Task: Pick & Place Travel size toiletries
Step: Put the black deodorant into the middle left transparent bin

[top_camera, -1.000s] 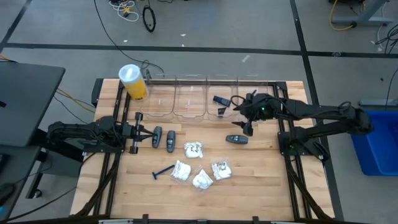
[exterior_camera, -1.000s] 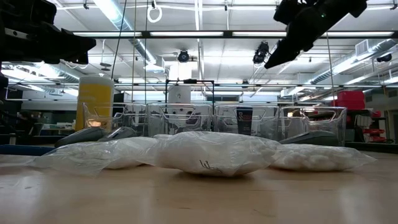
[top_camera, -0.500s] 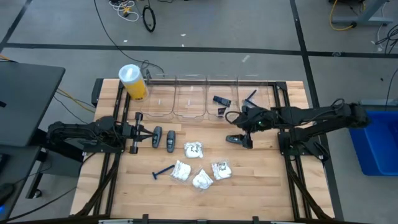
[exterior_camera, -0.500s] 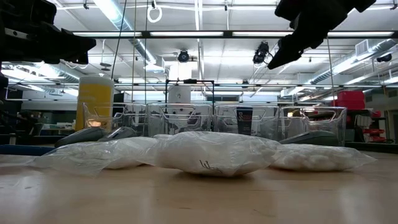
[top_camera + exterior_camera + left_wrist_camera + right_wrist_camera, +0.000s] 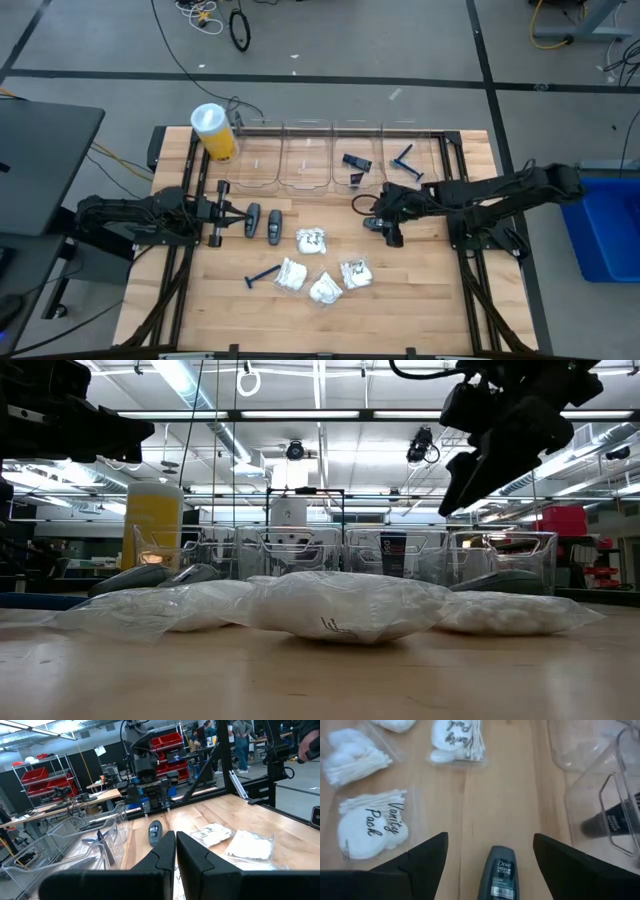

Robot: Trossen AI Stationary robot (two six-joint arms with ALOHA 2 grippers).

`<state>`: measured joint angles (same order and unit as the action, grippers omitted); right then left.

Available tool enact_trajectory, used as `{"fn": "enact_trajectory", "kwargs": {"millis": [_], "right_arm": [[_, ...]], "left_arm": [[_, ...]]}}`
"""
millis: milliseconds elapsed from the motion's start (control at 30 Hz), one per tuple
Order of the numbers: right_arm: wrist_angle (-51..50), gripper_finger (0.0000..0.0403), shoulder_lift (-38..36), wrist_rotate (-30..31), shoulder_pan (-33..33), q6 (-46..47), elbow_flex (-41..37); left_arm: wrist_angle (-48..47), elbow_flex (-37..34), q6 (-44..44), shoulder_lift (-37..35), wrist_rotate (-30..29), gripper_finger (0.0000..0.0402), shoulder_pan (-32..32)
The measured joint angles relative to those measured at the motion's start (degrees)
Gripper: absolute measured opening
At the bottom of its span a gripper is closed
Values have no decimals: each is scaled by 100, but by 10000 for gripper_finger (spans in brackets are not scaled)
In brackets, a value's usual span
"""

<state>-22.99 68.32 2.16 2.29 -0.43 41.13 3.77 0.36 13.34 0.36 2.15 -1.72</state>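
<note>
1. Counting two bins (image 5: 358, 160) loaded: dark pieces (image 5: 354, 163), blue razor (image 5: 404, 160).
2. I hover right gripper (image 5: 385, 222), jaws wide and empty, over dark bottle (image 5: 497, 875).
3. Left gripper (image 5: 236, 211) waits shut, empty; packets (image 5: 323, 266), second razor (image 5: 264, 275), three bottles (image 5: 263, 222) remain on table (image 5: 420, 290).

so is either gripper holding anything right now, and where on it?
Nothing held. Right gripper hangs open over a dark grey bottle; left gripper is shut and empty.
</note>
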Motion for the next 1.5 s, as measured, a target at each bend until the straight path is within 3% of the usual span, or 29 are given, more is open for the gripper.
{"fn": "enact_trajectory", "kwargs": {"millis": [200, 300, 533, 933, 1233, 1500], "right_arm": [[-990, 284, 4, -912, -378, -98, 595], [-1393, 270, 15, -1179, -550, -641, 858], [-1864, 226, 214, -1167, -933, -2037, 1379], [-1919, 182, 1512, -1174, -1203, -2421, 1483], [-1915, 193, 1793, -1128, -1322, -2758, 1486], [-2119, 256, 1784, -1185, -1584, -3044, 1824]], "left_arm": [[-1, 0, -1, 1, 0, 24, 1], [-1, 0, -1, 1, 0, 24, 0], [0, 0, 0, 0, 0, 24, 0], [-1, 0, -1, 1, 0, 24, 1], [0, 0, -1, 1, 0, 24, 0], [0, 0, 0, 0, 0, 24, 2]]}}
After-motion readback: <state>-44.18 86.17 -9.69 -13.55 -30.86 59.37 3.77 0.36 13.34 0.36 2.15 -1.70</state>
